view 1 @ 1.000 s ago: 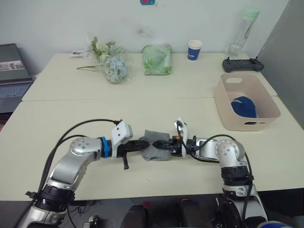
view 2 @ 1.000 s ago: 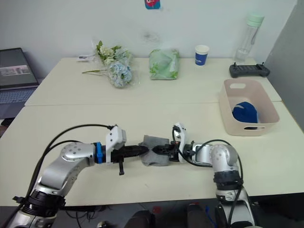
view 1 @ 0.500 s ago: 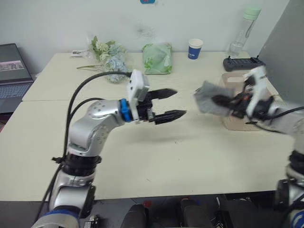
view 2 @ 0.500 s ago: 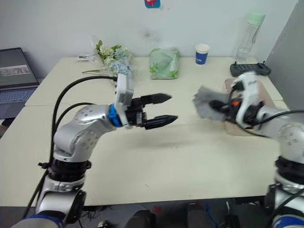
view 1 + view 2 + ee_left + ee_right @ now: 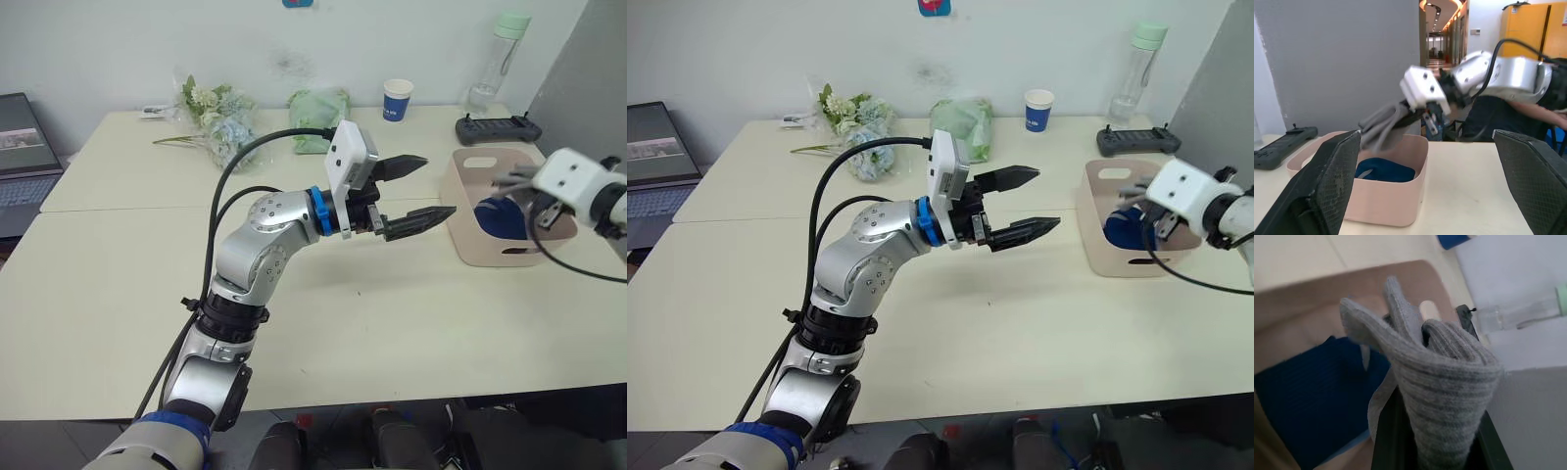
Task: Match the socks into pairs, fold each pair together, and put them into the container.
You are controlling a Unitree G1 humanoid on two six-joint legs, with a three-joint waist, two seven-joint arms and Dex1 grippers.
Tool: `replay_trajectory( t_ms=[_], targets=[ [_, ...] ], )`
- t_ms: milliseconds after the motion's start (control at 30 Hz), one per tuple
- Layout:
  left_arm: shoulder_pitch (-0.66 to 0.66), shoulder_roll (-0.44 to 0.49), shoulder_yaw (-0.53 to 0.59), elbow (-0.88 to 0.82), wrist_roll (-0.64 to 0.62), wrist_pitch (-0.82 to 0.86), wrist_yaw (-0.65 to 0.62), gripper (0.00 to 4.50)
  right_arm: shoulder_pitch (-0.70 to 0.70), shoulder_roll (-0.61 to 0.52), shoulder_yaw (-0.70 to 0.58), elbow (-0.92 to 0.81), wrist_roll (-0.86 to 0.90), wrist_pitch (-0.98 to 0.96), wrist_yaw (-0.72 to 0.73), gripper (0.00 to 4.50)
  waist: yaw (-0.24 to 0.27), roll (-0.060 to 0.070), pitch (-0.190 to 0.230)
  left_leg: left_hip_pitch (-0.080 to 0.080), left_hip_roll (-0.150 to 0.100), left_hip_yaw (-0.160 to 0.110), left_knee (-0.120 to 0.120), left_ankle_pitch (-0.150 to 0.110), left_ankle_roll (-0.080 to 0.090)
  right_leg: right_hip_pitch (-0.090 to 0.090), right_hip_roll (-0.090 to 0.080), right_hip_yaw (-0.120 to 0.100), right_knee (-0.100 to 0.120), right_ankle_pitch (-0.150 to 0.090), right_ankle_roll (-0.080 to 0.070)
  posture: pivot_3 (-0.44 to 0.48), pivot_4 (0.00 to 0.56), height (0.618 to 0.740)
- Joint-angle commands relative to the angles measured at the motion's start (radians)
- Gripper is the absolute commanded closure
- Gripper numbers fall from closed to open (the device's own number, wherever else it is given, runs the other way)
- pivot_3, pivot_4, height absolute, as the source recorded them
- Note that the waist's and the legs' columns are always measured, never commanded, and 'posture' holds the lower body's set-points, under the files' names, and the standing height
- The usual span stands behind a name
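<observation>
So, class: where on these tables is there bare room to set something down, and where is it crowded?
Bare: the near table, its whole front stretch below the raised left hand, and the far table's middle strip before the flowers. Crowded: the back edge, with flowers, green bundle, cup, bottle, and the right side around the pink container, where the right hand holds grey socks.

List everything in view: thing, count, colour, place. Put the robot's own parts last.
Grey socks: one folded pair, grey, held above the container.
Blue socks: one bundle, dark blue, inside the container.
Container: one, pale pink, right side of the table.
Paper cup: one, blue and white, far edge.
Green bundle: one, green, far edge, left of the cup.
Flowers: one bunch, pale blue and white, far left.
Bottle: one, clear with green cap, far right.
Controller: one, black, behind the container.
Laptop: one, grey, left edge.
Left gripper: black, open, mid-air over the table.
Right gripper: black, shut on the grey socks.
</observation>
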Motion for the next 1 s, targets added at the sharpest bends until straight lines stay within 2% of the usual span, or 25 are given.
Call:
replay_trajectory(
  t_ms=[33, 267, 433, 567, 700, 867, 1000],
  targets=[
    [0.022, 0.011, -0.002, -0.072, 0.0, 0.0, 0.011, 0.02, -0.08, 0.007, 0.009, 0.129, -0.103, -0.17, -0.027, 4.5, 0.001, 0.0, 0.0, 0.0, 0.0, 0.0, 0.0, 0.0, 0.0, 0.0, 0.0, 0.0, 0.0, 0.0, 0.0, 0.0, 0.15, 0.74],
    [0.07, 0.031, 0.005, -0.142, -0.013, 0.042, 0.041, 0.02, -0.211, 0.083, 0.06, 0.341, -0.239, -0.293, -0.059, 4.5, 0.004, 0.0, 0.0, -0.001, -0.001, 0.0, 0.001, 0.0, 0.0, 0.0, -0.001, 0.0, -0.001, 0.0, 0.0, 0.0, 0.15, 0.74],
    [0.067, 0.037, 0.009, -0.14, -0.006, 0.041, 0.051, 0.02, -0.214, 0.104, 0.085, 0.375, -0.246, -0.322, 0.06, 4.5, 0.004, 0.0, 0.0, -0.001, -0.001, 0.0, 0.001, 0.0, 0.0, 0.0, -0.001, 0.0, -0.001, 0.0, 0.0, 0.0, 0.15, 0.74],
    [0.061, 0.045, 0.016, -0.124, 0.001, 0.031, 0.05, 0.0, -0.215, 0.105, 0.075, 0.393, -0.217, -0.319, 0.148, 3.26, 0.004, 0.0, 0.0, -0.001, -0.001, -0.001, 0.001, 0.0, 0.0, 0.0, -0.001, 0.0, -0.001, 0.0, 0.0, 0.0, 0.15, 0.74],
    [0.063, 0.043, 0.014, -0.115, 0.006, 0.021, 0.055, 0.0, -0.254, 0.104, 0.046, 0.406, -0.181, -0.299, 0.221, 1.77, 0.004, 0.0, 0.0, -0.001, -0.001, 0.0, 0.001, 0.0, 0.0, 0.0, -0.001, 0.0, 0.0, 0.0, 0.0, 0.0, 0.15, 0.74],
    [0.054, 0.042, 0.012, -0.086, 0.017, -0.003, 0.048, 0.0, -0.299, 0.083, 0.013, 0.347, -0.087, -0.187, 0.436, 0.01, 0.004, 0.0, 0.0, 0.0, -0.001, -0.001, 0.001, 0.0, 0.0, 0.0, -0.001, 0.0, 0.0, 0.0, 0.0, 0.0, 0.15, 0.74],
    [0.046, 0.04, 0.02, -0.062, 0.029, -0.026, 0.052, 0.0, -0.356, 0.044, -0.002, 0.301, -0.062, -0.085, 0.566, 0.01, 0.005, 0.001, 0.0, -0.001, -0.001, -0.001, 0.001, 0.0, 0.0, 0.0, -0.001, -0.001, 0.0, 0.0, 0.0, 0.0, 0.15, 0.74]
  ],
)
